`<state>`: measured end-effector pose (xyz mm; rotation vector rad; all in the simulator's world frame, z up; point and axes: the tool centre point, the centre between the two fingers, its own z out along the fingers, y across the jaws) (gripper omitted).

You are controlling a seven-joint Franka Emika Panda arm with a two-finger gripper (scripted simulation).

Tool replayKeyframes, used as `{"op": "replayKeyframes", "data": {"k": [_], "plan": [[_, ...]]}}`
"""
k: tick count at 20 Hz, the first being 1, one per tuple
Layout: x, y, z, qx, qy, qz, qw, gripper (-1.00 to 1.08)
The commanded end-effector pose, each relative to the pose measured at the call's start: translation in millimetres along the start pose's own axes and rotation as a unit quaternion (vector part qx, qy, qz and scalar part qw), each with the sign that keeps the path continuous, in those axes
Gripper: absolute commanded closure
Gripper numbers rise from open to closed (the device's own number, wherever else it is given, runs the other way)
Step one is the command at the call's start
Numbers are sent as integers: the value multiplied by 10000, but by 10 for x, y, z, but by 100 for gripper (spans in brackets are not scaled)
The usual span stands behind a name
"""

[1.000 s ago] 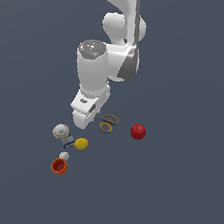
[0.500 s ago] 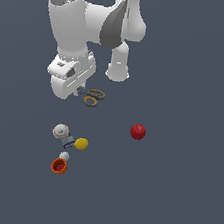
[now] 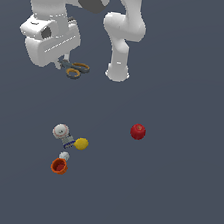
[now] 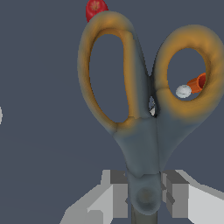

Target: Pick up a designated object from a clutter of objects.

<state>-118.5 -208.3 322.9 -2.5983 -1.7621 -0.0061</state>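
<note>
The scissors (image 3: 74,70), with grey blades and two orange-yellow loop handles, hang in my gripper (image 3: 64,63) high above the floor at the exterior view's upper left. In the wrist view the scissors (image 4: 144,131) fill the frame, and my gripper (image 4: 145,192) is shut on them near the pivot. The rest of the clutter lies far below: a red ball (image 3: 138,131), a yellow lemon (image 3: 81,143), a white baseball (image 3: 60,131), an orange cup (image 3: 59,166) and small white-blue pieces (image 3: 65,155).
The arm's white base column (image 3: 120,49) stands at the exterior view's upper middle. In the wrist view the red ball (image 4: 96,8), the orange cup (image 4: 197,82) and a small white piece (image 4: 183,91) show far below, past the handles.
The arm has risen and swung toward the exterior view's left, carrying the scissors up off the floor and away from the clutter. The other objects have not moved.
</note>
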Motion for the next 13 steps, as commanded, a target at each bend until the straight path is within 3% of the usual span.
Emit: {"op": "replayKeyframes", "data": {"k": [1, 7, 13], "plan": [[-168, -41, -168, 2, -4, -2, 10000, 108], [-436, -85, -432, 3, -17, 2, 10000, 108], [-525, -88, -519, 3, -22, 1, 10000, 108]]}}
